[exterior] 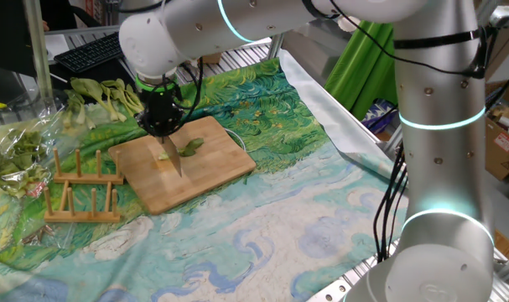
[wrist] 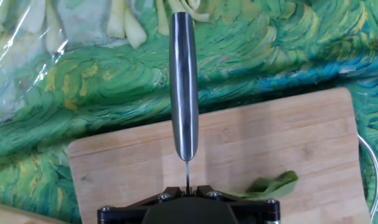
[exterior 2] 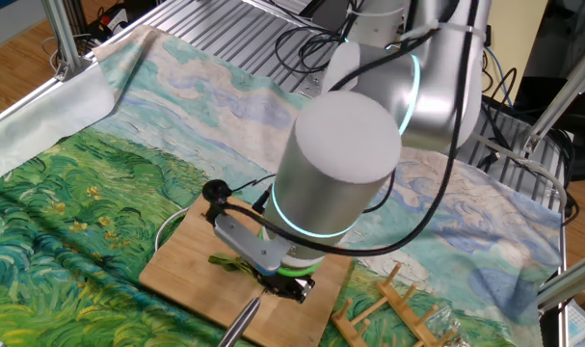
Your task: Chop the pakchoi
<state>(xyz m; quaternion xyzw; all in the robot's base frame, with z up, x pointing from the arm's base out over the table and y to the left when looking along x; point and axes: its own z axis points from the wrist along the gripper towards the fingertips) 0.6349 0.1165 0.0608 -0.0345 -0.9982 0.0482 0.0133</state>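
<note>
Left to right in one fixed view: plastic-wrapped greens (exterior: 15, 151) and wooden rack (exterior: 82, 189) at the left, bunch of whole stalks (exterior: 103, 96) behind, then cutting board (exterior: 212, 172) on the painted-cloth surface (exterior: 321, 218). Pakchoi (exterior: 190, 147) lying flat mid-board, just beside the blade of the knife (exterior: 175, 158). Pincer (exterior: 162, 117) closed on the knife blade next to the handle, blade pointing down at the board. Likely very light, thin, soft, limp; prone to sliding or sticking to the blade; not for grasping, better pinned by straight downward cuts. Board edges near on both sides; open cloth to the right; rack and stalks crowding the left.
</note>
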